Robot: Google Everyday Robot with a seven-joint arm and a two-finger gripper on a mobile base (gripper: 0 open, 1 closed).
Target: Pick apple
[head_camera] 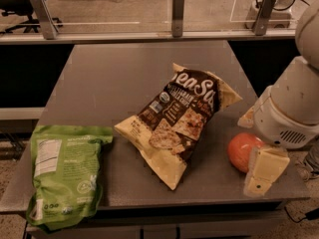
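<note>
The apple (pixel 240 150) is round and red-orange and lies on the grey table (pixel 124 78) near its front right corner. My gripper (pixel 263 171) hangs from the white arm at the right and sits right against the apple's right side, its pale finger covering part of the fruit. Only one finger shows plainly.
A brown and cream snack bag (pixel 179 116) lies in the middle of the table, just left of the apple. A green snack bag (pixel 65 173) lies at the front left corner, overhanging the edge. A rail with metal posts (pixel 178 11) runs behind the table.
</note>
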